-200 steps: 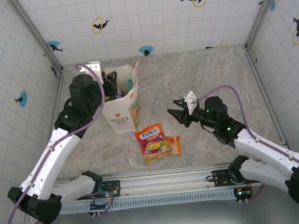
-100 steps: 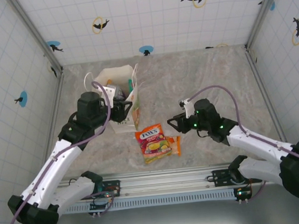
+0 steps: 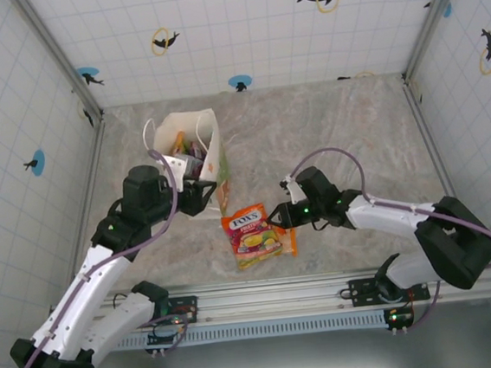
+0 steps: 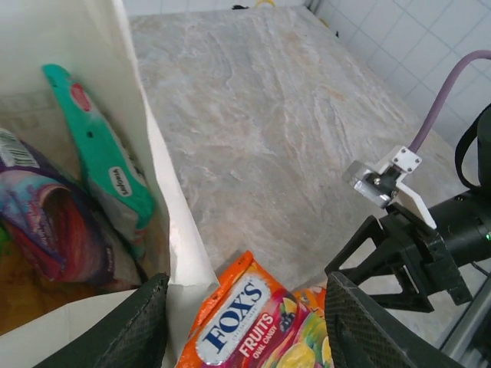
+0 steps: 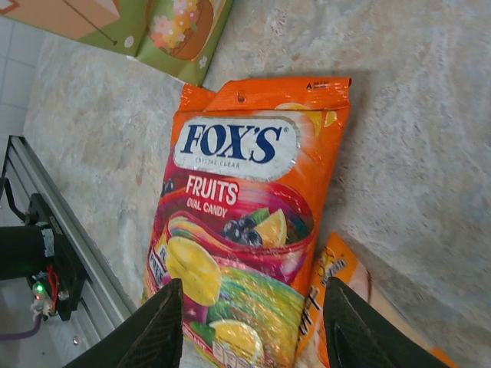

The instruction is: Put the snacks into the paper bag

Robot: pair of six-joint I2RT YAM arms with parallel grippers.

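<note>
The paper bag [image 3: 210, 149] stands upright and open at the left; in the left wrist view its white wall [image 4: 157, 199] shows a teal packet [image 4: 100, 165] and a purple packet [image 4: 46, 226] inside. On the table in front of it lies the red FOX'S packet [image 3: 250, 232], partly over an orange packet [image 3: 288, 240]. My left gripper [image 3: 210, 190] is open beside the bag's front corner, above the FOX'S packet [image 4: 242, 322]. My right gripper [image 3: 276, 220] is open, low at the FOX'S packet's right edge. The right wrist view has the FOX'S packet [image 5: 238, 207] and the orange packet [image 5: 337, 287] between the fingers.
Metal rail [image 3: 265, 299] runs along the table's near edge, just below the packets. Tiled walls enclose the marble table [image 3: 345, 131] on three sides. The right gripper's black fingers [image 4: 399, 257] appear close by in the left wrist view.
The left gripper has come back from over the bag's mouth to its front corner. The right gripper has moved left and down to the FOX'S packet.
</note>
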